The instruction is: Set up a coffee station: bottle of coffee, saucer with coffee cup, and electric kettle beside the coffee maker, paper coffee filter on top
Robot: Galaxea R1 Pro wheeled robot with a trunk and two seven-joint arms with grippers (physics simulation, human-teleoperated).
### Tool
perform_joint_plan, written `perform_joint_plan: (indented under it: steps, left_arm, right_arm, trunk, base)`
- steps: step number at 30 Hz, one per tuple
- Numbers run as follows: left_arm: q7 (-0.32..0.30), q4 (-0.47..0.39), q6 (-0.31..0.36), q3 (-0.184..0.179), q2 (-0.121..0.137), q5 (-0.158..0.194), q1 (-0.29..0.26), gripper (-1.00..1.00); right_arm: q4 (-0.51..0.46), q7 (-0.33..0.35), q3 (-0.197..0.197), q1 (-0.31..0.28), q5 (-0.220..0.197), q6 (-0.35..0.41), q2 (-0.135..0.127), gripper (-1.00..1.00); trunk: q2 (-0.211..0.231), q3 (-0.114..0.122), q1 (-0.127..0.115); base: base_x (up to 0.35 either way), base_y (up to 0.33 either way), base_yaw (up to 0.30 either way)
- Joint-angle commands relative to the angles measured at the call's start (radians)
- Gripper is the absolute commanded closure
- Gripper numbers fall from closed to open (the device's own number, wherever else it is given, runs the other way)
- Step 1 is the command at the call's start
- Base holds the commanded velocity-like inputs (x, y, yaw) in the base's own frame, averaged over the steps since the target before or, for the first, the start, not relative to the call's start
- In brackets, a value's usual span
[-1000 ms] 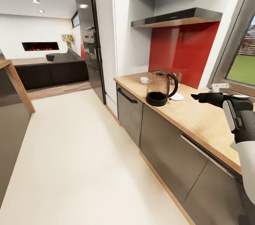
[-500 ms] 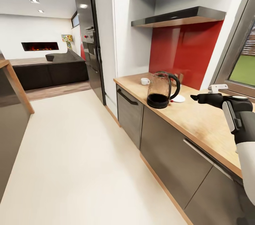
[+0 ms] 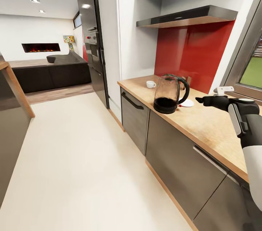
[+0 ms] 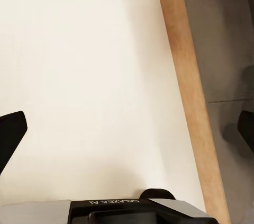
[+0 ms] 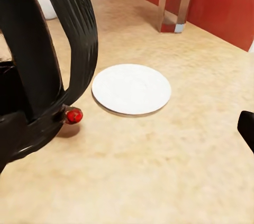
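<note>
I count one kettle [image 3: 168, 94], one saucer [image 3: 187, 103], one cup [image 3: 150, 84] and two shelves [image 3: 187, 16].

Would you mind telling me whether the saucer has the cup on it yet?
No. The saucer lies bare beside the electric kettle; the coffee cup stands apart on the countertop.

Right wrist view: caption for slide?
Empty saucer on countertop beside electric kettle's black handle.

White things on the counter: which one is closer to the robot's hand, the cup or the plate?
The saucer, the flat dish beside the kettle. The coffee cup sits farther from the right gripper.
</note>
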Motion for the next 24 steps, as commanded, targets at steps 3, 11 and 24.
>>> perform_joint_plan:
  steps: [3,11,24]
  left_arm:
    - [-0.001,0.000,-0.006,-0.008,0.000,0.007,0.000,-1.00]
    - [-0.001,0.000,-0.006,-0.008,0.000,0.006,0.000,-1.00]
    - [-0.001,0.000,-0.006,-0.008,0.000,0.006,0.000,-1.00]
  right_arm:
    - [-0.002,0.002,-0.002,-0.001,-0.004,-0.002,0.000,-1.00]
    - [0.000,0.008,-0.001,-0.001,-0.015,-0.083,0.001,-1.00]
    - [0.006,0.009,-0.001,-0.001,-0.018,-0.089,0.005,-1.00]
  trunk:
    - [-0.001,-0.001,0.000]
    - [-0.001,-0.001,0.000]
    - [-0.001,-0.001,0.000]
  base:
    - [0.003,0.002,0.000]
    - [0.000,0.000,0.000]
    - [0.074,0.044,0.000]
